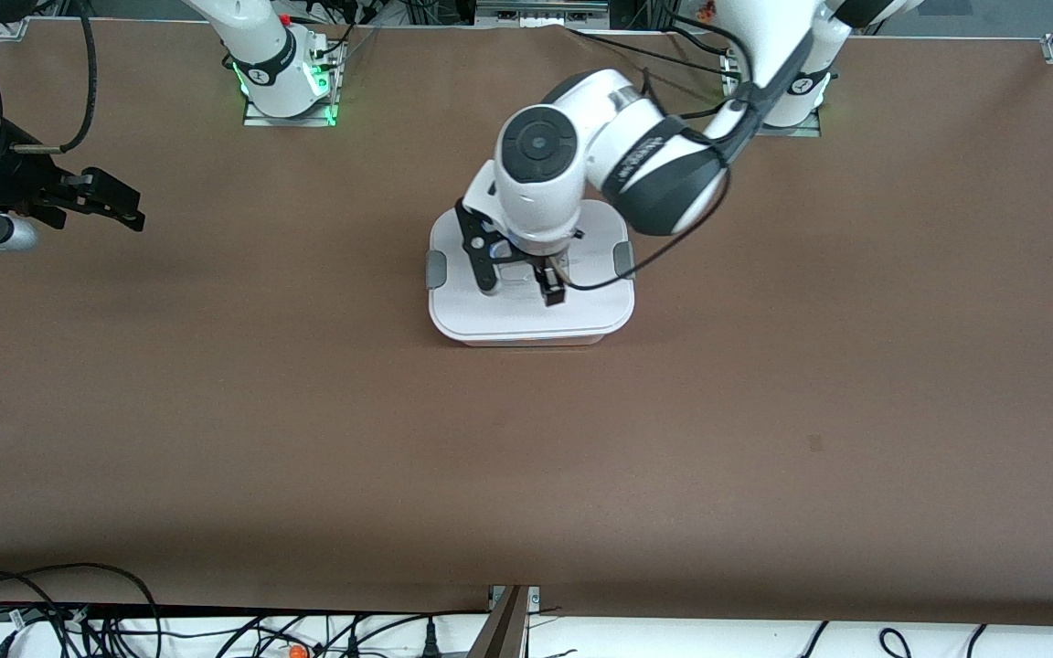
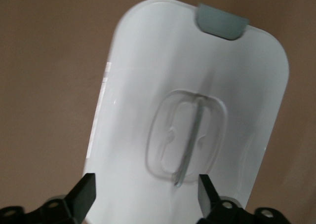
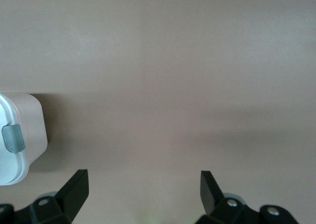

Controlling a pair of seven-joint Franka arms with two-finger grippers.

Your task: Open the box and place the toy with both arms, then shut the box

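Note:
The box [image 1: 526, 320] stands in the middle of the table with its white lid [image 2: 148, 61] on. The lid has grey side clips [image 1: 436, 270] and a clear recessed handle [image 2: 187, 135]. My left gripper [image 1: 521, 284] is well above the lid, open and empty, with its fingers either side of the handle's end; it also shows in the left wrist view [image 2: 146, 184]. My right gripper [image 1: 122, 203] waits open and empty over bare table toward the right arm's end, and in the right wrist view [image 3: 144, 179] a corner of the box [image 3: 29, 128] shows. The toy is out of view.
The brown table [image 1: 764, 411] is bare around the box. Cables [image 1: 79, 612] lie along the table edge nearest the front camera. The arm bases [image 1: 284, 82] stand at the edge farthest from it.

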